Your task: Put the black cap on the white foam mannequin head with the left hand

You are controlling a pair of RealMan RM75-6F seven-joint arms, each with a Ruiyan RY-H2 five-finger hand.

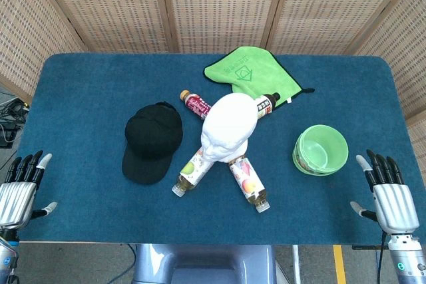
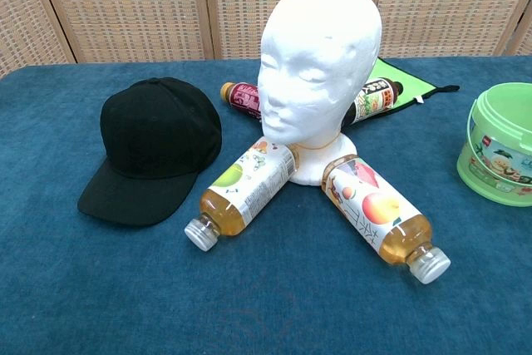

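left robot hand (image 1: 21,187): ribbed silver metal back, black fingers, pale grey fingertips | right robot hand (image 1: 388,194): same ribbed silver back, black fingers, pale grey tips, silver wrist with a small teal mark | torso, bottom centre: blue-grey shell

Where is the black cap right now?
The black cap lies flat on the blue table, left of the white foam head, brim toward the robot.
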